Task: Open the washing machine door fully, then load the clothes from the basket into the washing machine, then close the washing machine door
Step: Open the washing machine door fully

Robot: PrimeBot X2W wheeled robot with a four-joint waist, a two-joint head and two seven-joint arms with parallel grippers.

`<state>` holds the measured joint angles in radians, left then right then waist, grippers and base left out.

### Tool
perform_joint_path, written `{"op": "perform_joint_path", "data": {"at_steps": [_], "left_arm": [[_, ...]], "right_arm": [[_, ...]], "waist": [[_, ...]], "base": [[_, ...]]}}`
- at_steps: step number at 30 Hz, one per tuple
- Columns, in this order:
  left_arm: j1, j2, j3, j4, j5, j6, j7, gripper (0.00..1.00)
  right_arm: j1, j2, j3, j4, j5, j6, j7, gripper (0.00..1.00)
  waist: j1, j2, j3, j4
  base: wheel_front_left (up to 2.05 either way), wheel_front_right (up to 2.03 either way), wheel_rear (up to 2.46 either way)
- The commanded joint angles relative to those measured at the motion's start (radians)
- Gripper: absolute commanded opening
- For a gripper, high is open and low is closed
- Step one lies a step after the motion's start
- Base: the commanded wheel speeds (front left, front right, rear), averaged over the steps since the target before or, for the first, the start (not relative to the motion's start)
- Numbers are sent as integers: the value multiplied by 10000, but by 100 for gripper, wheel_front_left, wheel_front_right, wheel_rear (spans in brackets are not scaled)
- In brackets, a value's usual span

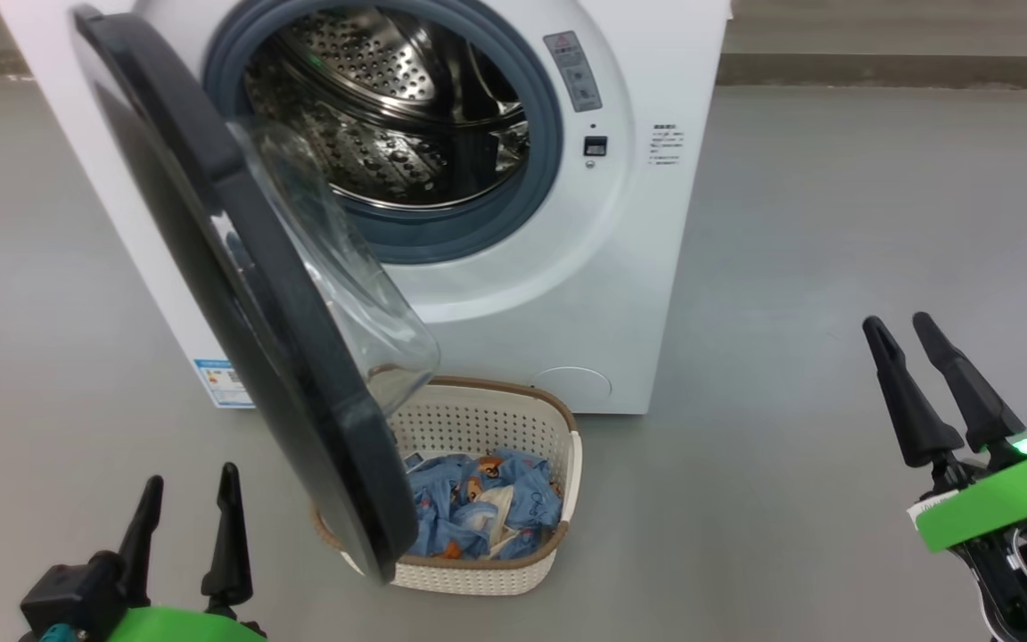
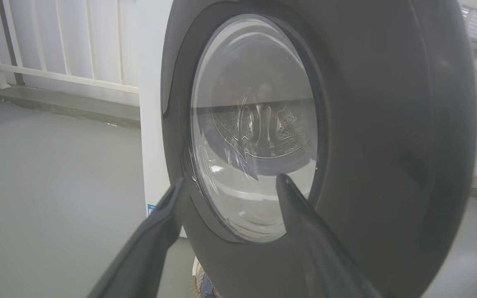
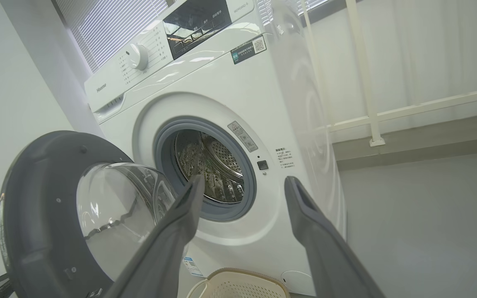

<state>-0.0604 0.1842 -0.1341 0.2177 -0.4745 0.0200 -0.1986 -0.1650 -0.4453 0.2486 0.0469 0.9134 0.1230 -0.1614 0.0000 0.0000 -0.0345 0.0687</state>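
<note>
washing machine (image 1: pixel 522 303): stood on the grey floor (image 1: pixel 834 223); the round opening is exposed, with the grey gasket (image 1: pixel 552 134) set around the perforated steel drum (image 1: pixel 371 98); a blue label (image 1: pixel 221 382) is fixed at the lower left corner of the front.
washing machine door (image 1: pixel 210 259): swung outward on the left side of the washing machine; the dark rim is seen nearly edge-on in the head view, with the clear glass bowl (image 1: pixel 335 285) bulging toward the opening; the lower edge is seen in front of the left part of the basket.
basket (image 1: pixel 513 419): placed on the floor just in front of the washing machine, below the opening; the left part is hidden behind the washing machine door.
clothes (image 1: pixel 478 513): bundled inside the basket, low on its bottom; light-blue fabric with orange-brown bears and a cream patch is shown.
left gripper (image 1: pixel 193 475): held low at the lower left of the head view; the fingers are spread wide and nothing is held; a gap is seen between it and the outer face of the washing machine door; in the left wrist view the fingers are pointed at the lower part of the window.
right gripper (image 1: pixel 897 321): held at the lower right of the head view, over bare floor, well apart from the washing machine and the basket; the fingers are spread wide and nothing is held; in the right wrist view the fingers are aimed toward the opening.
</note>
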Motion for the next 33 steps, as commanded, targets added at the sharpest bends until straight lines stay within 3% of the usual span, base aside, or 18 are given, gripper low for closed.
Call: {"op": "perform_joint_path", "data": {"at_steps": [1,18,33], "left_arm": [[-230,246,389,-385,-113,113,-143,100],[-117,286,375,-641,-148,321,-158,100],[-133,331,269,-683,-198,349,-173,100]], "right_arm": [[127,-281,-75,-105,-459,77,-255,100],[992,246,-1075,1280,-3185,77,-872,100],[692,557,-996,2234,-3697,77,-1000,100]], "waist": [[0,0,19,-235],[0,0,49,-618],[0,0,139,-569]], "base": [[0,0,0],[0,0,0],[0,0,0]]}}
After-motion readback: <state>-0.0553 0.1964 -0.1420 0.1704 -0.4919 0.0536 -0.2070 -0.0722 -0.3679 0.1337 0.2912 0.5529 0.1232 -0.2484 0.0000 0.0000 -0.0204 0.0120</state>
